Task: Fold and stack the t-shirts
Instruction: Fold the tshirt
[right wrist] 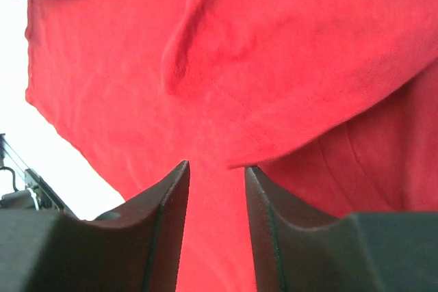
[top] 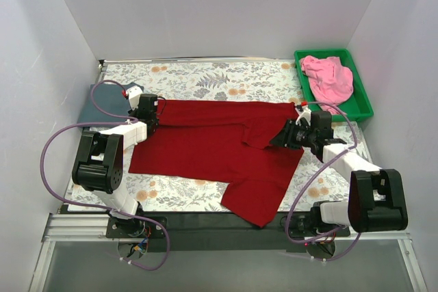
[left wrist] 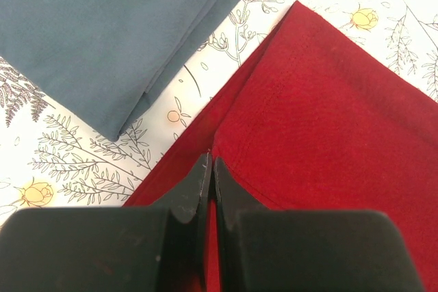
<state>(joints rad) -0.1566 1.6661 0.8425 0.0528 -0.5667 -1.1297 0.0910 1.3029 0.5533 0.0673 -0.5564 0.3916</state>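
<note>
A dark red t-shirt (top: 205, 145) lies spread across the flowered table, one part hanging over the near edge. My left gripper (top: 153, 124) is at its far left corner. In the left wrist view the left gripper (left wrist: 210, 162) is shut, pinching a fold of the red t-shirt (left wrist: 328, 100). My right gripper (top: 278, 137) is at the shirt's right side, beside a raised flap. Its jaws (right wrist: 217, 165) stand apart over the red cloth (right wrist: 274, 46), and the flap's edge touches the right fingertip. A folded slate blue-grey t-shirt (left wrist: 102, 32) lies at the left edge (top: 90, 110). A pink t-shirt (top: 328, 78) lies crumpled in the bin.
A green plastic bin (top: 363, 106) stands at the far right corner of the table. White walls close in the table on the left, back and right. Purple cables loop from both arms near the front edge.
</note>
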